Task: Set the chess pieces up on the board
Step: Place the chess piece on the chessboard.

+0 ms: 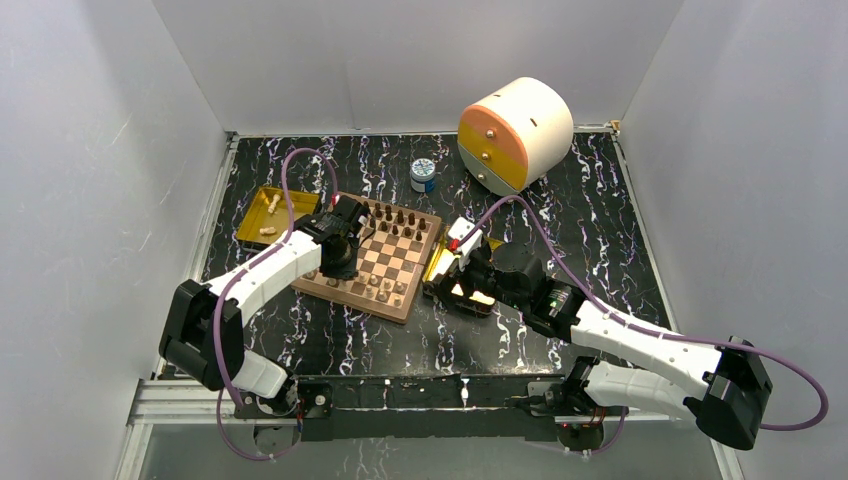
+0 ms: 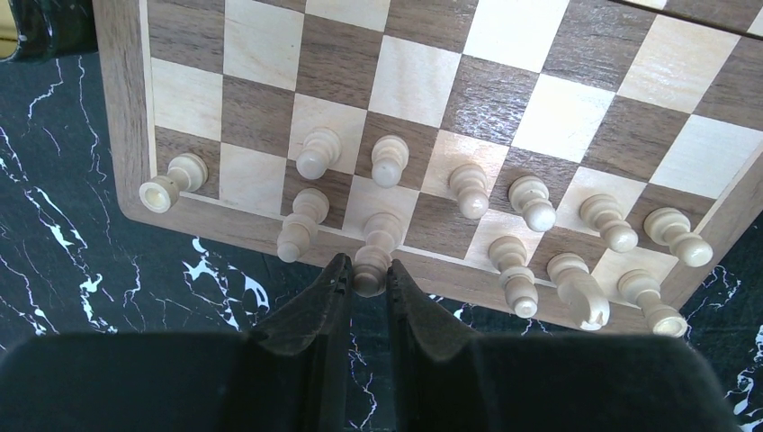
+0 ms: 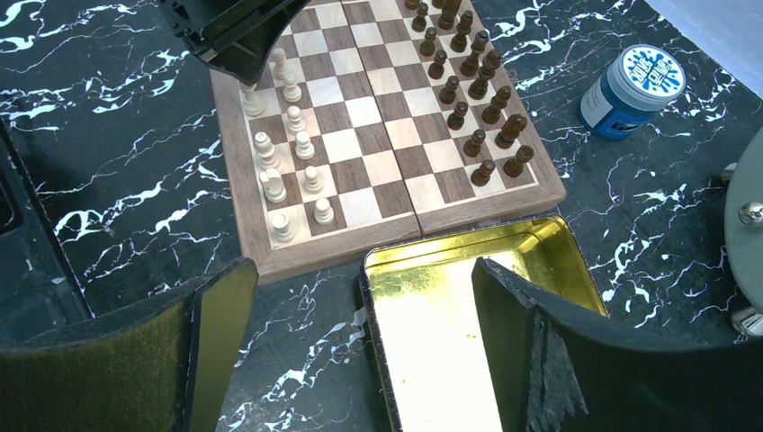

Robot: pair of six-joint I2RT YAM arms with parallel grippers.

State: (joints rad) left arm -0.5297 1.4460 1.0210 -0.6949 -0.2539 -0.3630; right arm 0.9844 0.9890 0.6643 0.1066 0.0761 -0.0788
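The left pincer (image 2: 366,273) is narrowed on a pale piece (image 2: 378,236) in the edge row of the board (image 2: 531,117), with other pale pieces (image 2: 531,202) upright alongside it. Dark pieces (image 3: 477,81) fill the board's opposite side. The right pincer (image 3: 364,270) hangs spread wide over a gold tray (image 3: 432,324) just beside the board on the counter (image 3: 108,180).
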